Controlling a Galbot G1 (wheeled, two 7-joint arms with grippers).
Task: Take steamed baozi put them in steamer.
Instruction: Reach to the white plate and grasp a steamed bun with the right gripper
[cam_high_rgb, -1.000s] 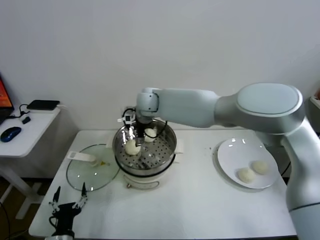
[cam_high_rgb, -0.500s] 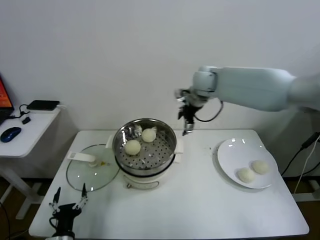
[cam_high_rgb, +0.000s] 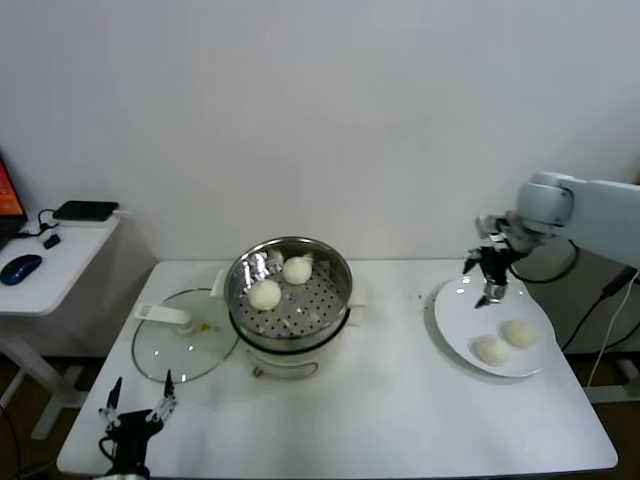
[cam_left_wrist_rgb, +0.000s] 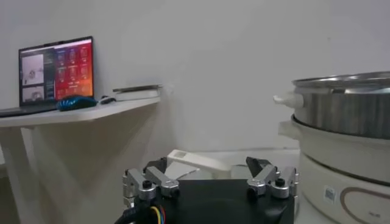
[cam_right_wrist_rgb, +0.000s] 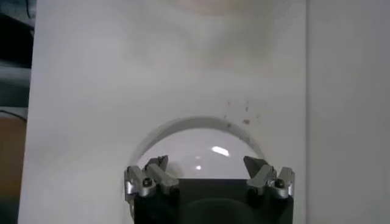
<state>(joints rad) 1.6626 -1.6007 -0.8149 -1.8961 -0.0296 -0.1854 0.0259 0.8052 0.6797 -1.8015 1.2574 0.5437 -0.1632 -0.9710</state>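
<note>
Two off-white baozi (cam_high_rgb: 265, 294) (cam_high_rgb: 297, 270) lie in the shiny perforated steamer (cam_high_rgb: 330, 260) at the table's middle. Two more baozi (cam_high_rgb: 491, 350) (cam_high_rgb: 520, 334) rest on the white plate (cam_high_rgb: 460, 315) at the right. My right gripper (cam_high_rgb: 486, 281) hangs open and empty above the plate's far edge, short of those two buns. In the right wrist view its spread jaws (cam_right_wrist_rgb: 207, 171) frame the plate's rim (cam_right_wrist_rgb: 201, 122). My left gripper (cam_high_rgb: 135, 410) is parked open at the table's front left corner; in the left wrist view (cam_left_wrist_rgb: 210, 176) the steamer's side (cam_left_wrist_rgb: 347, 109) shows.
A flat glass lid (cam_high_rgb: 185, 345) with a white handle (cam_high_rgb: 165, 315) lies left of the steamer. A side table (cam_high_rgb: 50, 250) with a mouse and dark devices stands at far left. A laptop (cam_left_wrist_rgb: 58, 70) sits on it.
My right arm has swung from inside the steamer, over its right rim, across to the plate on the right, staying open and empty. A bun stays in the steamer where it was.
</note>
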